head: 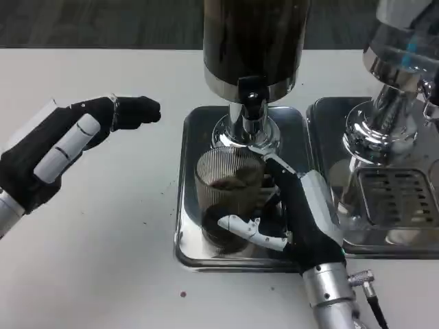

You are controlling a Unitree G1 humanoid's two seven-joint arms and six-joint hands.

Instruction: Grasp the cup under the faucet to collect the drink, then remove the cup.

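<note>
A ribbed clear cup (226,188) with dark drink in its bottom stands tilted over the front of the steel drip tray (191,133). My right hand (295,212) holds it from the right, thumb across its front low down. The cup's rim sits just in front of the black faucet (251,96) of the dark drink dispenser (255,41). My left hand (68,140) hovers over the table to the left of the tray, fingers stretched toward the dispenser, holding nothing.
A second steel tray (405,236) with a slotted grate lies at the right, under a chrome dispenser (391,89). A few dark specks dot the white table (103,260) in front of the trays.
</note>
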